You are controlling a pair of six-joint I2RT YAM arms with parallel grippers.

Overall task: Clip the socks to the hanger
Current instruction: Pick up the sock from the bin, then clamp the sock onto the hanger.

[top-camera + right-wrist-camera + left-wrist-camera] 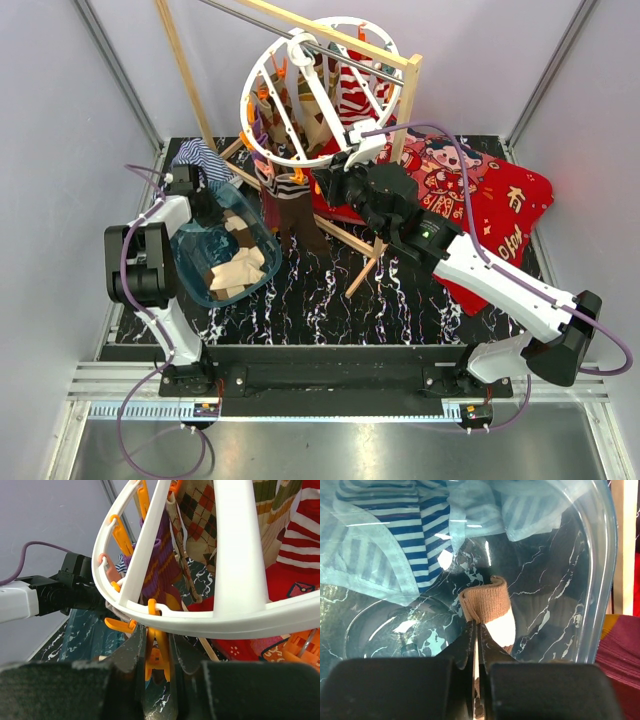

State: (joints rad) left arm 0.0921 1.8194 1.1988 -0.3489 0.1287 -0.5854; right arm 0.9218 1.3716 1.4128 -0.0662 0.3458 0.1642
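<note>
While our left gripper pinches a beige sock inside the clear blue tub, our right gripper clamps an orange clip under the hanger rim. Other socks hang clipped there.

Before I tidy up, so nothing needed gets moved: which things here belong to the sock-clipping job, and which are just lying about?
Job: hanger; orange clip in right end effector; tan sock in left end effector; socks in clear tub; hung socks.
Lying about: blue-white striped cloth; red cartoon blanket.
</note>
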